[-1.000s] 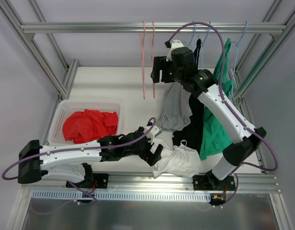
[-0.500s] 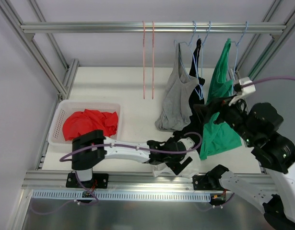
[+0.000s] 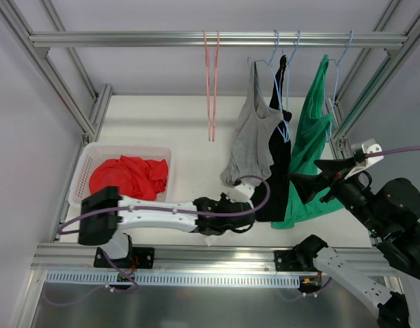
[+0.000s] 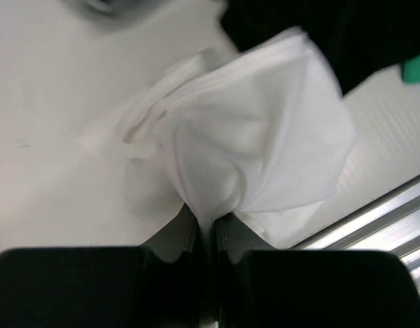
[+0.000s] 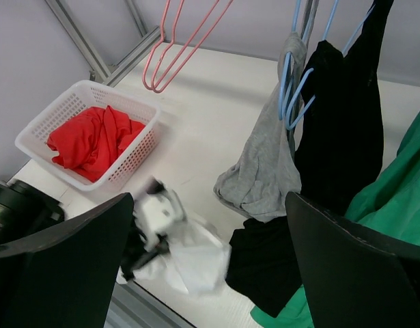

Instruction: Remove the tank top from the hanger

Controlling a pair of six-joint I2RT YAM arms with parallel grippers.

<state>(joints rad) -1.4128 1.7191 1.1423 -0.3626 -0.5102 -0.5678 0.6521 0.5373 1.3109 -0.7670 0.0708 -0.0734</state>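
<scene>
A white tank top [image 4: 264,150] hangs from my left gripper over the table near the front edge, off any hanger. My left gripper [image 4: 206,219] is shut on a fold of it, cloth squeezed between both fingers. From above, the left gripper [image 3: 227,219] covers most of the white tank top [image 3: 210,240]. In the right wrist view the white tank top [image 5: 192,260] sits below the hanging clothes. My right gripper [image 3: 319,179] hovers high at the right, open and empty, its fingers [image 5: 59,260] wide apart. Two bare pink hangers [image 3: 211,82] hang on the rail.
A grey tank top [image 3: 250,147], a black garment [image 3: 278,164] and a green one [image 3: 309,150] hang on blue hangers [image 5: 295,82] at the right. A white basket [image 3: 87,171] holding red cloth [image 3: 128,178] stands at the left. Aluminium frame posts flank the table.
My left gripper has shut on the white tank top and begun to lift it off the table. The right arm has left the rail and swung to the right, jaws wide.
</scene>
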